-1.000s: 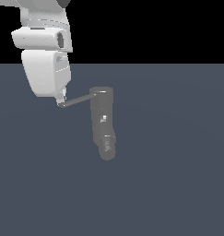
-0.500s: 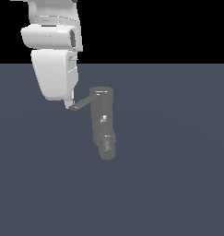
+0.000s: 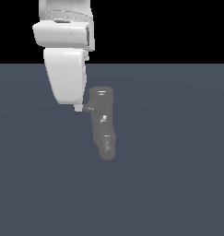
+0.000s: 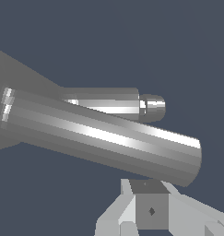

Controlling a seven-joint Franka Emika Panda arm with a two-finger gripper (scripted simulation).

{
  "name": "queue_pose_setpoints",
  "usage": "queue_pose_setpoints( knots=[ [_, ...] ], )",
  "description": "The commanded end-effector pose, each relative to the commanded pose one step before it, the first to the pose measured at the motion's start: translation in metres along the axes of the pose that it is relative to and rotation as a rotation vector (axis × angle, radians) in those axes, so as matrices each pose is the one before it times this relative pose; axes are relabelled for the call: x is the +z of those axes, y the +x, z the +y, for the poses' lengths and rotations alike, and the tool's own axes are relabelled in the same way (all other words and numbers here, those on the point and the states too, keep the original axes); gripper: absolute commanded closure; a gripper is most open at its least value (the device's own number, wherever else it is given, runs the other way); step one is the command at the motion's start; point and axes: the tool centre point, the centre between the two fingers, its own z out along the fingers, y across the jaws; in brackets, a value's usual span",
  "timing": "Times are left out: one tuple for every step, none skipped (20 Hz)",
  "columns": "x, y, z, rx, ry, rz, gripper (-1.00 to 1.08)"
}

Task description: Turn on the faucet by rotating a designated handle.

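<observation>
The faucet (image 3: 103, 124) is a dull grey upright cylinder with a narrower stepped lower end, standing mid-scene in the exterior view. Its handle (image 3: 89, 108), a thin grey rod, shows only as a short stub sticking out toward the exterior view's left. My white gripper (image 3: 78, 108) hangs close beside the faucet, its tip at the handle's end. In the wrist view the handle (image 4: 109, 138) fills the frame as a thick bright rod, with the faucet body (image 4: 109, 101) behind it. The gripper (image 4: 150, 209) sits right against the rod, fingers together and holding nothing.
The faucet stands on a flat dark blue-grey floor (image 3: 178, 184). No other objects are in view.
My gripper has moved toward the exterior view's right, closer to the faucet. The handle has swung with it and now looks much shorter in the exterior view.
</observation>
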Motion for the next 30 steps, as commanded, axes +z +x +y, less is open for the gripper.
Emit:
queue_pose_setpoints(
  knots=[
    [-0.00021,0.00923,0.00769,0.00614,-0.00189,0.00085,1.08],
    [-0.00006,0.00257,0.00259,0.00000,0.00000,0.00000,1.08],
    [0.00000,0.00000,0.00000,0.00000,0.00000,0.00000,1.08],
    [0.00024,-0.00522,-0.00338,-0.00617,0.00123,-0.00049,1.08],
    [-0.00004,0.00546,0.00004,0.00000,0.00000,0.00000,1.08],
    [0.00001,0.00566,0.00001,0.00047,-0.00013,0.00006,1.08],
    [0.00001,0.00567,0.00001,0.00047,-0.00013,0.00006,1.08],
    [-0.00004,0.00549,0.00003,0.00000,0.00000,0.00000,1.08],
    [0.00001,0.00568,0.00000,0.00047,-0.00013,0.00007,1.08],
    [-0.00004,0.00551,0.00002,0.00000,0.00000,0.00000,1.08],
    [0.00003,0.00577,0.00000,0.00066,-0.00018,0.00010,1.08],
    [-0.00004,0.00551,0.00001,0.00000,0.00000,0.00000,1.08],
    [0.00001,0.00570,0.00000,0.00047,-0.00013,0.00007,1.08],
    [-0.00004,0.00551,0.00000,0.00000,0.00000,0.00000,1.08],
    [0.00003,0.00577,-0.00001,0.00066,-0.00018,0.00010,1.08],
    [-0.00004,0.00551,-0.00001,0.00000,0.00000,0.00000,1.08],
    [0.00001,0.00569,-0.00001,0.00047,-0.00012,0.00007,1.08],
    [0.00001,0.00568,-0.00002,0.00047,-0.00012,0.00007,1.08],
    [-0.00004,0.00549,-0.00003,0.00000,0.00000,0.00000,1.08],
    [0.00000,0.00567,-0.00003,0.00047,-0.00012,0.00007,1.08],
    [-0.00004,0.00547,-0.00005,0.00000,0.00000,0.00000,1.08],
    [0.00000,0.00565,-0.00005,0.00047,-0.00011,0.00005,1.08],
    [0.00000,0.00563,-0.00006,0.00047,-0.00011,0.00004,1.08],
    [-0.00004,0.00542,-0.00012,0.00000,0.00000,0.00000,1.08],
    [0.00000,0.00000,0.00000,0.00000,0.00000,0.00000,1.08],
    [0.00028,-0.01666,-0.00300,-0.02724,-0.00039,0.00041,1.08],
    [0.00001,0.00300,-0.00252,0.00098,0.00001,0.00001,1.08],
    [0.00001,0.00295,-0.00254,0.00085,0.00001,0.00001,1.08],
    [0.00000,0.00300,-0.00252,0.00098,0.00001,0.00001,1.08],
    [0.00000,0.00295,-0.00254,0.00085,0.00001,0.00001,1.08]
  ],
)
